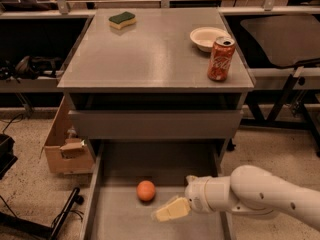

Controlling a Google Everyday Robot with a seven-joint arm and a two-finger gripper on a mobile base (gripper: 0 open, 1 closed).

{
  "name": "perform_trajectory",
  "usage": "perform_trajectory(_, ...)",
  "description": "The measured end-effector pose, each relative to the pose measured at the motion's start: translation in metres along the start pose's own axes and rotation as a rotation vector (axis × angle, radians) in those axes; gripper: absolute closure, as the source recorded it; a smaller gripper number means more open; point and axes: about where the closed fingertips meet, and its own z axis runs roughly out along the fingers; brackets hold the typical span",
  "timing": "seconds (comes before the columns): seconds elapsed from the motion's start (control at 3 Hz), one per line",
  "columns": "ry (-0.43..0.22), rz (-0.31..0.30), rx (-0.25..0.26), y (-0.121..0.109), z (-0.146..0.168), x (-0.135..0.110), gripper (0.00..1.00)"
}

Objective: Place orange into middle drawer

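Currently, orange (146,190) in mid drawer (120,219), just beside hand (170,210), not touching.

The white arm (272,199) comes in from the right, lying low and nearly level, with its rounded wrist (206,200) leading. The gripper (172,196) hangs well above the floor of the middle drawer (120,219) and points left. Its jaws stand apart with nothing between them, and the nearer cream finger (170,210) angles down and left.
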Motion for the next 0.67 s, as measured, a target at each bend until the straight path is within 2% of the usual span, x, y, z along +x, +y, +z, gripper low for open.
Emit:
perform_trajectory(0.33,-0.050,-0.072,0.144,-0.008,-0.064,-0.066,0.00)
perform_trajectory(0.67,-0.059,-0.151,0.279,-0.011,-0.120,-0.119,0.00)
